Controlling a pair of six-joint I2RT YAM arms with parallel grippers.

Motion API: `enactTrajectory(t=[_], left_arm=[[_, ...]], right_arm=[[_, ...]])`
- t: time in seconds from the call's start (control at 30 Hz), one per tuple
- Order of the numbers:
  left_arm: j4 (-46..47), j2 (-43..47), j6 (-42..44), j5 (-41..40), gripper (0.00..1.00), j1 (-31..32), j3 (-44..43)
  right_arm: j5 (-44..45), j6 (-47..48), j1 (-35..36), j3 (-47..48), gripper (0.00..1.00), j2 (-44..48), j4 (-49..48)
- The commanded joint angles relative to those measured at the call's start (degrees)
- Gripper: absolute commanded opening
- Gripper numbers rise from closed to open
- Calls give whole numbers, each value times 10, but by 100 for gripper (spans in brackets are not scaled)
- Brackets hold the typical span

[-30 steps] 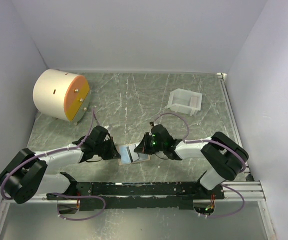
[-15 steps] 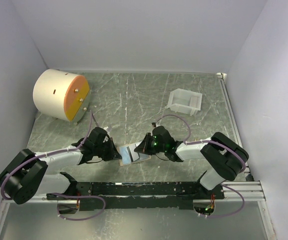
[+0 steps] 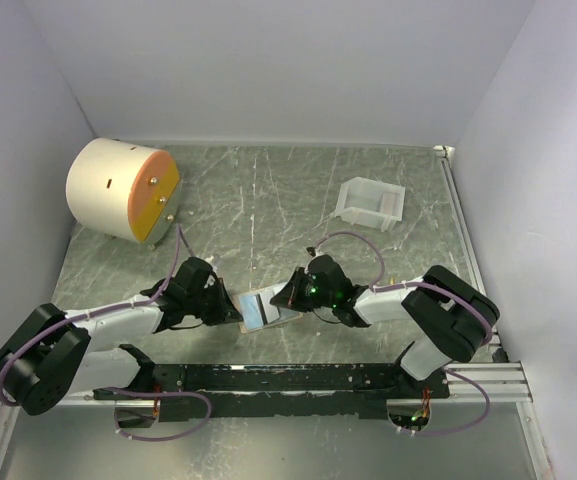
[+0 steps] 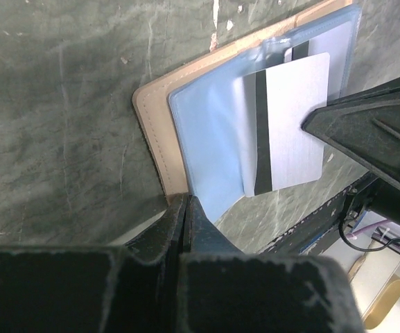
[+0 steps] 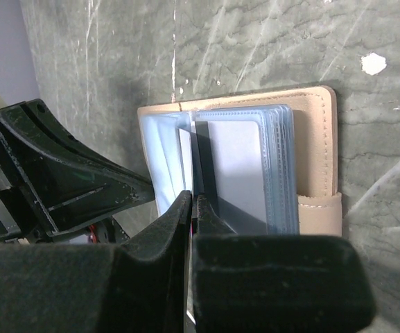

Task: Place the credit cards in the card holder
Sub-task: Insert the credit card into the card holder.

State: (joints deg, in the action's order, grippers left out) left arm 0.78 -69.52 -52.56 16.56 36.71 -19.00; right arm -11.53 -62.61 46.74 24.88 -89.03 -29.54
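Observation:
The tan card holder (image 3: 260,309) lies open on the green table between my two grippers, its pale blue pockets (image 4: 213,139) facing up. My left gripper (image 4: 184,202) is shut on the near-left corner of the card holder (image 4: 151,125). A silver credit card (image 4: 293,121) with a black stripe sits partly inside a pocket, its free end sticking out. My right gripper (image 5: 192,202) is shut on that credit card (image 5: 234,166) by the edge away from its stripe, over the card holder (image 5: 317,152). In the top view the left gripper (image 3: 230,309) and right gripper (image 3: 284,299) face each other across the holder.
A big cream cylinder with an orange face (image 3: 123,188) stands at the back left. A white box-like tray (image 3: 371,203) sits at the back right. The black mounting rail (image 3: 288,378) runs along the near edge, and grey walls close in the table.
Both grippers and the card holder have barely moved. Both grips are unchanged.

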Motion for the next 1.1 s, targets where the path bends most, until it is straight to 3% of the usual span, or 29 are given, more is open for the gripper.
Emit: enactTrajectory(t=[0.0, 0.57, 1.07], left_arm=[[-19, -2, -4, 3, 7, 4, 9], [-24, -1, 4, 14, 7, 4, -2], [-1, -4, -6, 21, 7, 5, 10]], right_arm=[[16, 1, 2, -17, 0, 2, -12], [56, -3, 2, -38, 0, 37, -18], [22, -22, 4, -46, 0, -4, -86]])
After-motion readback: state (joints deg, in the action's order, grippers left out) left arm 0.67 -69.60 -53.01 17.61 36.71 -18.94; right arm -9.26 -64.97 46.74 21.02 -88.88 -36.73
